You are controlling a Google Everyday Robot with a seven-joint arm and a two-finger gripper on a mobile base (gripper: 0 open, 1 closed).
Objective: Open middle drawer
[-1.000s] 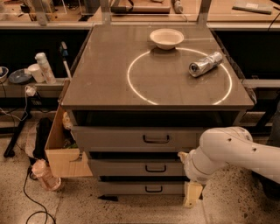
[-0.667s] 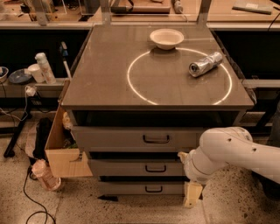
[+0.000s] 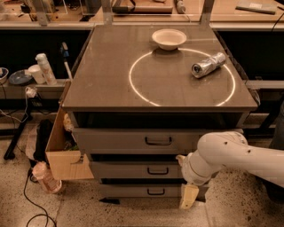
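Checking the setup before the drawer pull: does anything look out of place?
The can lies on its side on the cabinet top, looking dented. A bottle lies tipped on the floor by the cardboard box. The pincer hangs at the bottom drawer's right end.

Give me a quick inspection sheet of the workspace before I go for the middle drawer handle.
Surface: cabinet top carries a white bowl and a crushed can; a ring of light lies on it.
Job's things: middle drawer looks closed; its handle is free.
Clutter: cardboard box and a bottle on the floor at left.
Grippers: gripper hangs low, right of the handles, by the bottom drawer, touching no handle.
Cables: cable on the floor at left.
Surroundings: workbench behind; white bottle at left.
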